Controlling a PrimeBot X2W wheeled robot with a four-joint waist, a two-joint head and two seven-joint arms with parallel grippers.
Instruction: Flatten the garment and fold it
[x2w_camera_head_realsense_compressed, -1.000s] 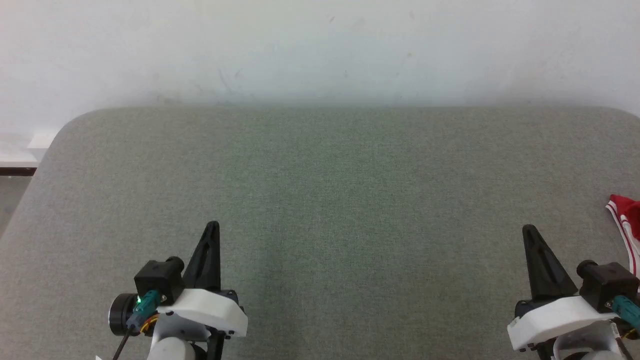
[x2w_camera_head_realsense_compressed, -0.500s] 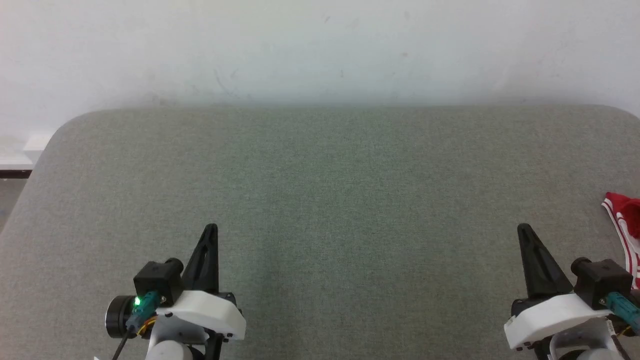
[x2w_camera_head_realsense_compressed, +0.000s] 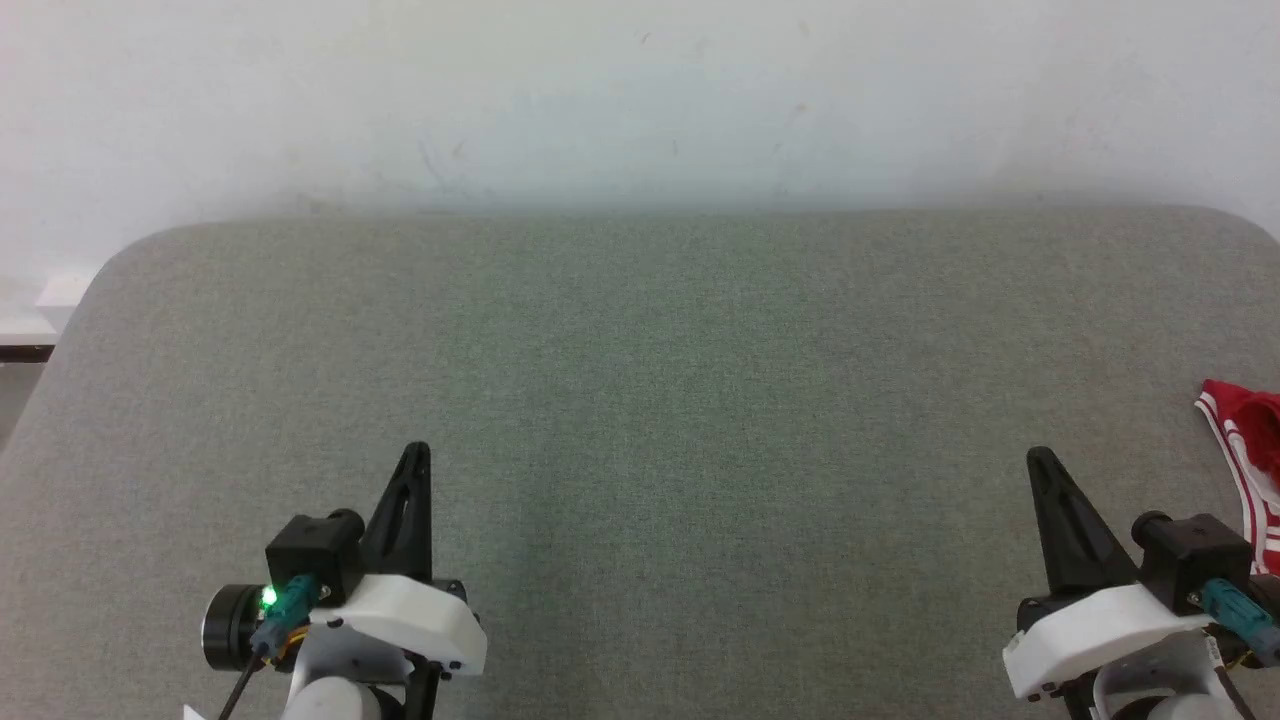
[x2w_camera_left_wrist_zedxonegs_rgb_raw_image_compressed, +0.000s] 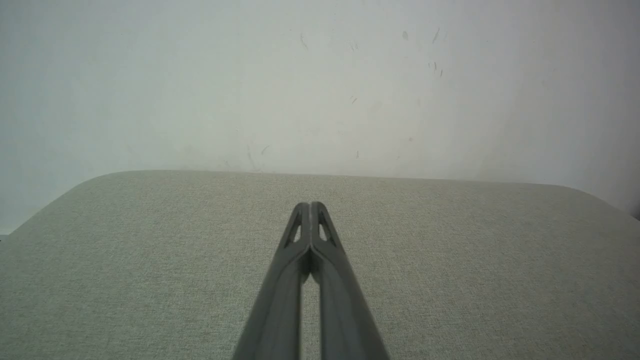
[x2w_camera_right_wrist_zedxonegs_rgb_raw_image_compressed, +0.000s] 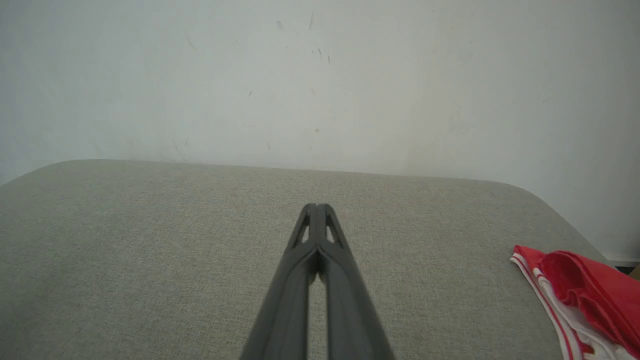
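Table (x2w_camera_head_realsense_compressed: 700, 380): grey-green woven cloth cover, matt, finely grained, under both grippers. Left gripper (x2w_camera_left_wrist_zedxonegs_rgb_raw_image_compressed: 311, 206) and right gripper (x2w_camera_right_wrist_zedxonegs_rgb_raw_image_compressed: 316, 206): dark matt plastic, smooth. Housings (x2w_camera_head_realsense_compressed: 400, 620) behind them: white plastic, smooth, faint sheen. Garment (x2w_camera_right_wrist_zedxonegs_rgb_raw_image_compressed: 585, 285), right of the right gripper: soft red cloth, white-striped trim, rumpled. Wall (x2w_camera_head_realsense_compressed: 600, 100) beyond the fingertips: white paint, matt, scuffed.

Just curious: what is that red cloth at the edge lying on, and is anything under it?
The garment lies bunched on the grey table near its right edge. Anything beneath its folds is hidden, and part runs out of view.
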